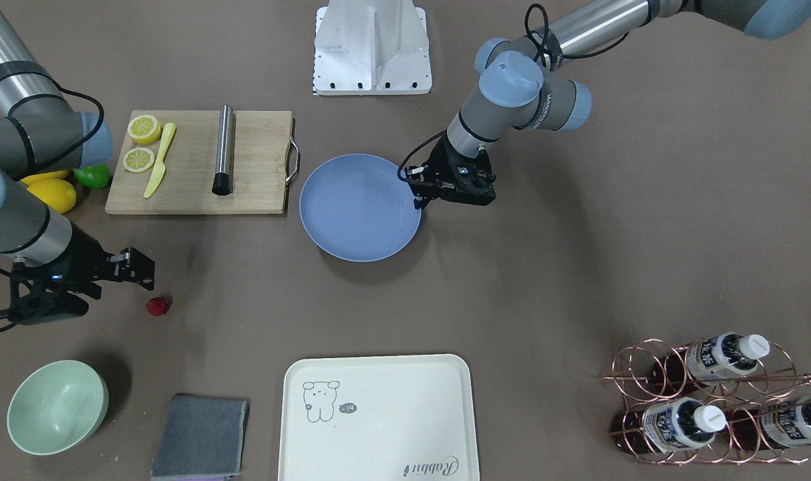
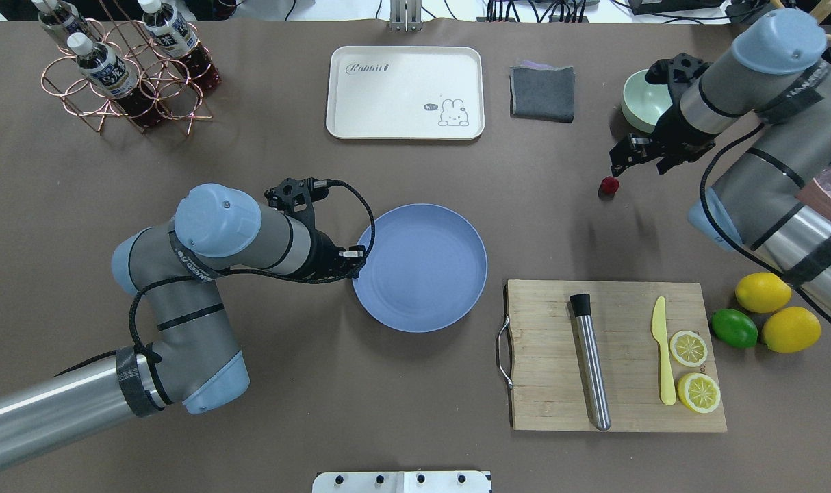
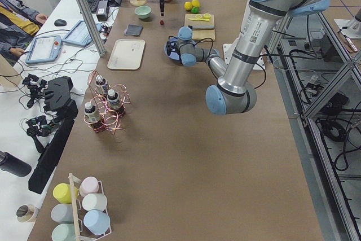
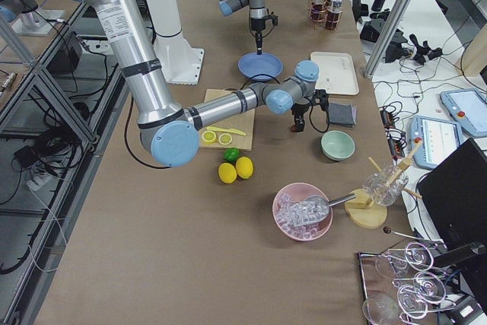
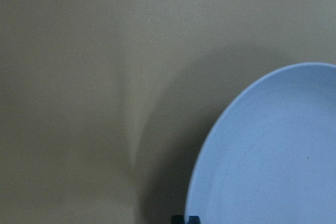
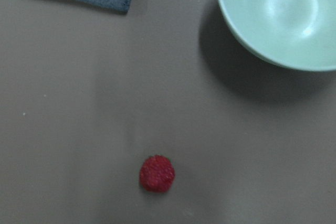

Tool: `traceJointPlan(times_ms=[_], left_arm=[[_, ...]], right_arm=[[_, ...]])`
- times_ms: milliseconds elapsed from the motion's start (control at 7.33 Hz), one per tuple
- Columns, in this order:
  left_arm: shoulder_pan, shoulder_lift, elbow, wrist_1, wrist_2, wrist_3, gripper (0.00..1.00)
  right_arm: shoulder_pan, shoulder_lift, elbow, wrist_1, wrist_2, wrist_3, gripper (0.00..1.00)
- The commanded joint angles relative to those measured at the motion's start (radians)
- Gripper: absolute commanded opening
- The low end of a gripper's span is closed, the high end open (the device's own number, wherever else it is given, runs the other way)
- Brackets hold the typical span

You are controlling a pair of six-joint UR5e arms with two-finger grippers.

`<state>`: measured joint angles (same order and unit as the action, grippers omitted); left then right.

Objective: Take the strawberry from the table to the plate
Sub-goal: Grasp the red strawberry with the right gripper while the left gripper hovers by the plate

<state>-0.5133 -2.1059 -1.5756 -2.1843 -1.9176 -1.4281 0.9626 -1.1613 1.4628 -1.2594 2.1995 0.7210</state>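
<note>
The strawberry (image 1: pixel 157 306) (image 2: pixel 608 185) is a tiny dark-red bumpy berry lying on the brown table (image 1: pixel 546 280). The right wrist view has it low in the middle (image 6: pixel 157 173). My right gripper (image 1: pixel 148 274) (image 2: pixel 619 162) hovers close beside and above it, apart from it; it looks open with nothing in it, and its fingers do not show in its wrist view. The blue-grey plate (image 1: pixel 360 207) (image 2: pixel 419 267) (image 5: pixel 273 156) stands bare at mid-table. My left gripper (image 1: pixel 420 202) (image 2: pixel 358 255) hangs shut at the plate's rim, holding it.
A mint-green bowl (image 1: pixel 57 406) (image 6: pixel 278 17) and a grey cloth (image 1: pixel 202 437) lie near the strawberry. A cutting board (image 2: pixel 614 356) carries lemon halves, a yellow knife and a metal rod. Lemons and a lime (image 2: pixel 734 327), a cream tray (image 1: pixel 379 417) and a bottle rack (image 1: pixel 713 401) also stand here.
</note>
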Motion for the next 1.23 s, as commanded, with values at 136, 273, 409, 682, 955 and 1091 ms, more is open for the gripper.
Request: traceJointPlan(times_ms=[136, 273, 409, 682, 955, 1091], left_arm=[[-0.004, 0.001, -0.007, 0.001, -0.001, 0.000, 0.90], [-0.005, 0.001, -0.009, 0.001, -0.003, -0.002, 0.91], [-0.008, 0.001, -0.014, 0.001, -0.001, -0.003, 0.91], [-0.011, 0.009, -0.033, 0.001, -0.001, -0.003, 0.91], [-0.013, 0.021, -0.050, 0.008, -0.001, -0.003, 0.91], [-0.013, 0.023, -0.055, 0.009, -0.003, -0.003, 0.91]], right_arm=[[-0.047, 0.051, -0.065, 0.002, -0.076, 0.000, 0.82], [-0.047, 0.040, -0.062, 0.002, -0.076, -0.005, 0.76], [-0.057, 0.042, -0.065, 0.002, -0.081, -0.003, 0.65], [-0.068, 0.043, -0.070, 0.002, -0.086, -0.003, 0.55], [-0.073, 0.045, -0.084, 0.002, -0.104, -0.005, 0.48], [-0.071, 0.048, -0.078, 0.002, -0.103, -0.005, 0.19]])
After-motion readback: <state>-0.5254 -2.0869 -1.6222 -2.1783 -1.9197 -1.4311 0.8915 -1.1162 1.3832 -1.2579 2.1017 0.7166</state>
